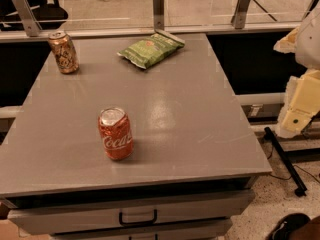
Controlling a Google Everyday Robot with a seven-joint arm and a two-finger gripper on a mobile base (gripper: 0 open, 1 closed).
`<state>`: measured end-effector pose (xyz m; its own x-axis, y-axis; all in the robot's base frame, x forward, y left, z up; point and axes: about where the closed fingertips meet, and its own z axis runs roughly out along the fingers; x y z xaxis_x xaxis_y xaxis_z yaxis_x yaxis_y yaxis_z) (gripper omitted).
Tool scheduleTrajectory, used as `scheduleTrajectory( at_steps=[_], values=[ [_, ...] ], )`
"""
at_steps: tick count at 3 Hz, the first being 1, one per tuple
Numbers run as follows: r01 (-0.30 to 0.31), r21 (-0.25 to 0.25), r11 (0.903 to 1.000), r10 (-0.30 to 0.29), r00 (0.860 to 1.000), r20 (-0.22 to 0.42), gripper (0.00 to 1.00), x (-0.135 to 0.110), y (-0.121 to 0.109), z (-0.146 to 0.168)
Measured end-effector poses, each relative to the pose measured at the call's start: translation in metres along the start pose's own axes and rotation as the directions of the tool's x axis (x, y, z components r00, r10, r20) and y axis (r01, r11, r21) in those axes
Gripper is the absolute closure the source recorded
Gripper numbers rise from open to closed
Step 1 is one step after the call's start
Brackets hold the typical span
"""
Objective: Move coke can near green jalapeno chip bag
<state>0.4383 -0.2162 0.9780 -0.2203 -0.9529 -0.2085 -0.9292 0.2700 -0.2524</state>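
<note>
The coke can (pixel 115 133) stands upright on the grey table (pixel 190 109), near the front left. It is red with white script and a silver top. The green jalapeno chip bag (pixel 150 49) lies flat at the back of the table, right of centre, far from the can. My gripper (pixel 301 101) shows as a cream-coloured shape at the right edge of the view, off the table's right side and well away from both the can and the bag. It holds nothing that I can see.
A gold-brown patterned can (pixel 63 51) stands at the back left of the table. A glass rail with metal posts (pixel 158 6) runs behind the table. Drawers with a black handle (pixel 137 218) sit under the front edge. A black stand (pixel 285 159) is on the floor at right.
</note>
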Motion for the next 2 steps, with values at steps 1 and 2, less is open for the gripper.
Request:
scheduleTrajectory(
  at_steps=[1, 2],
  values=[
    [0.000, 0.000, 1.0000, 0.000, 1.000, 0.000, 0.00, 0.000, 0.000, 0.000],
    [0.048, -0.054, 0.9974, -0.043, 0.995, 0.089, 0.00, -0.044, 0.004, 0.021]
  ],
)
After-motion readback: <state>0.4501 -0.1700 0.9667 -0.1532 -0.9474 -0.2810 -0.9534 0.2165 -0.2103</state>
